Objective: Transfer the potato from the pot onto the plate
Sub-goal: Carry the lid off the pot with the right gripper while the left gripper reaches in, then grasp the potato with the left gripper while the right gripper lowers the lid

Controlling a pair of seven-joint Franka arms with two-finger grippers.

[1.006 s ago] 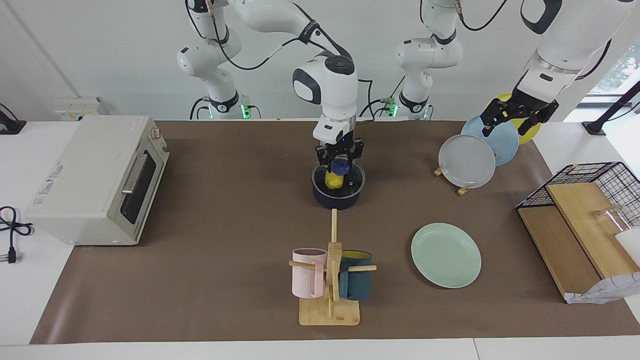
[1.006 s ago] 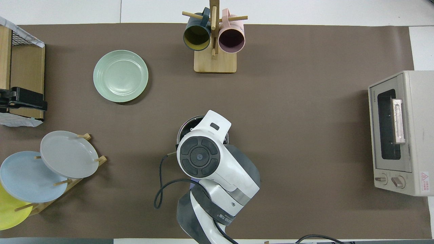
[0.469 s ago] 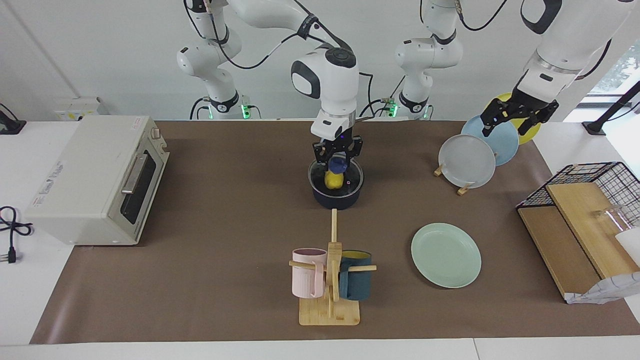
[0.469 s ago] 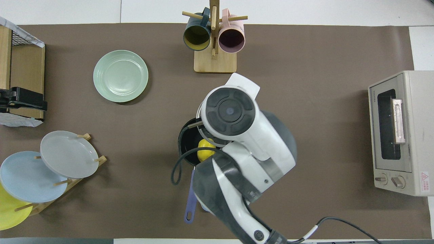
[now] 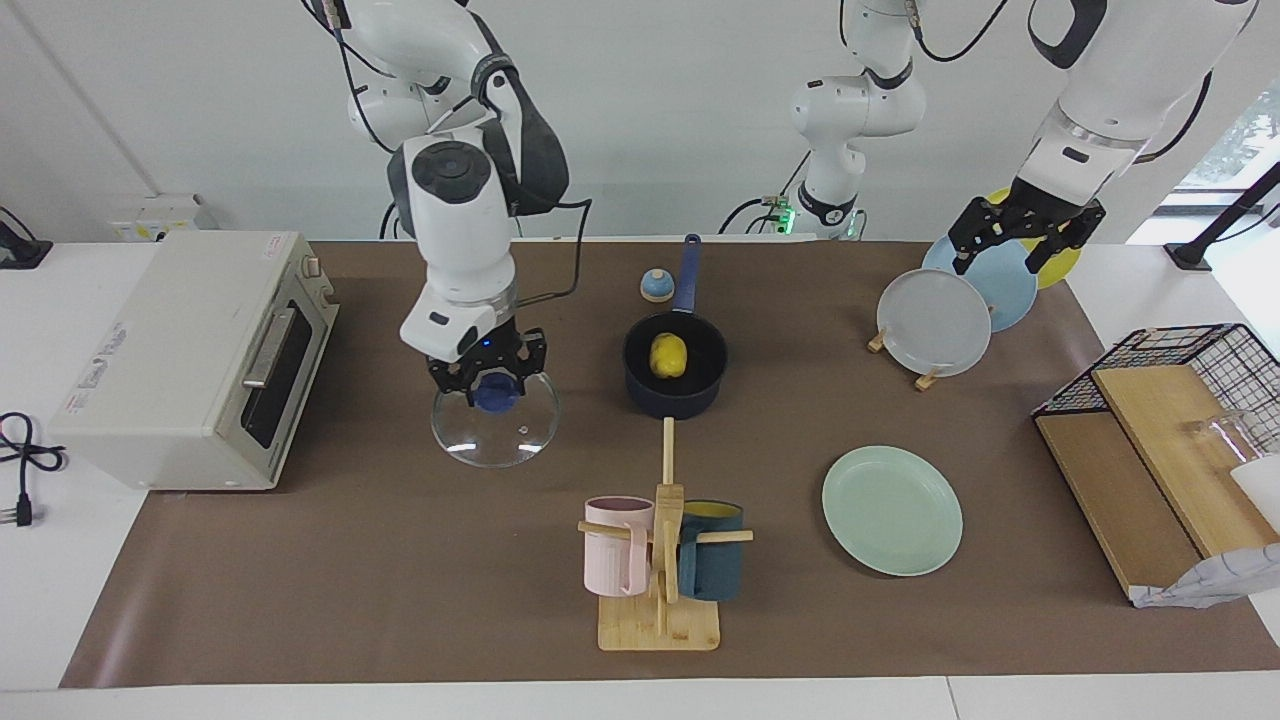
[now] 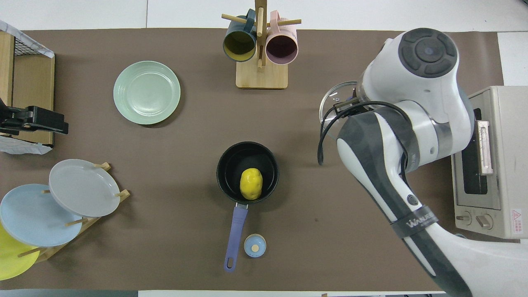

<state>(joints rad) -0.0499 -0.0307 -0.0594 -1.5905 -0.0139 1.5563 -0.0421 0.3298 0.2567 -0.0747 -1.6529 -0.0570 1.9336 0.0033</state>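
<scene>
The yellow potato [image 5: 669, 355] [image 6: 251, 183] lies in the uncovered navy pot [image 5: 676, 398] [image 6: 228, 162] at the middle of the mat, its blue handle [image 6: 235, 233] pointing toward the robots. The mint-green plate [image 5: 892, 510] [image 6: 147, 92] is empty, farther from the robots and toward the left arm's end. My right gripper [image 5: 488, 387] is shut on the blue knob of the glass lid [image 5: 495, 432] [image 6: 332, 98], high over the mat between the pot and the toaster oven. My left gripper [image 5: 1022, 238] [image 6: 31, 122] is open and empty, raised above the plate rack.
A toaster oven [image 5: 190, 350] [image 6: 486, 161] stands at the right arm's end. A mug rack [image 5: 660, 560] [image 6: 260, 62] stands farther than the pot. A plate rack [image 5: 935, 322] [image 6: 82, 187] and a wire basket on wooden boards [image 5: 1170, 440] are at the left arm's end. A small blue round object [image 5: 656, 285] [image 6: 255, 246] lies beside the handle.
My right gripper lifted the glass lid off the pot and carried it toward the toaster oven's end, high over the mat. The potato now shows uncovered. The left arm barely moved.
</scene>
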